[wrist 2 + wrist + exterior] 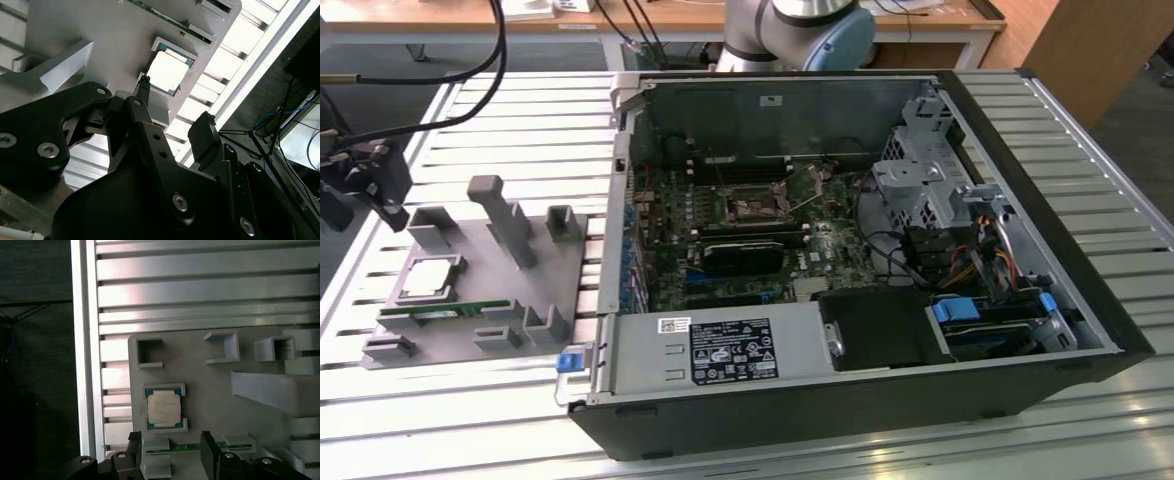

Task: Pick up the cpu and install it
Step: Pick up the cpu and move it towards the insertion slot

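1. The cpu (430, 278) looks light, thin and stiff. Its metal top is probably slick and its underside fragile, so the pale side edges seem the safest hold.
2. It lies flat in a recess of the grey holder (480, 292) on the bench (480, 420), lower left in the exterior view.
3. The fingers (202, 132) are spread and empty. They hang above the holder, clear of the cpu, which sits beyond their tips rather than between them.
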`<state>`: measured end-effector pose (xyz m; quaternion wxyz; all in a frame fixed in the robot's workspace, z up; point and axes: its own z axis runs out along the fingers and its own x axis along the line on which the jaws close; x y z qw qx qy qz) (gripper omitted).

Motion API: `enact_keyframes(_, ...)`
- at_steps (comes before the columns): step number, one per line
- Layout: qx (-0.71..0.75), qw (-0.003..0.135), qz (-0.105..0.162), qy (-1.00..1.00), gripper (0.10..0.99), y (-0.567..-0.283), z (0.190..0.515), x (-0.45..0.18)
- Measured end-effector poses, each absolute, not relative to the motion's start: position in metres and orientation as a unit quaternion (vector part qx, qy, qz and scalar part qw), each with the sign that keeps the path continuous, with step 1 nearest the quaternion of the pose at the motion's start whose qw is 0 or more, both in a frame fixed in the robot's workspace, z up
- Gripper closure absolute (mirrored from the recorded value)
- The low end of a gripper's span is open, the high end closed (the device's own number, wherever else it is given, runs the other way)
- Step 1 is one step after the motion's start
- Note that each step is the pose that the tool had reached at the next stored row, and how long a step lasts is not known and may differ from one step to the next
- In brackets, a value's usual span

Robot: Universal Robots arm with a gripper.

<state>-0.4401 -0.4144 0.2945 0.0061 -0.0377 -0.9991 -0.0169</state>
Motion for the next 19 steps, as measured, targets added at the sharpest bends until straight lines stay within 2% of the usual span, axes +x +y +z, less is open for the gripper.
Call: enact_keyframes(19,-0.038,0.006,-0.017,-0.999,0.498,-0.415,0.283,-0.44)
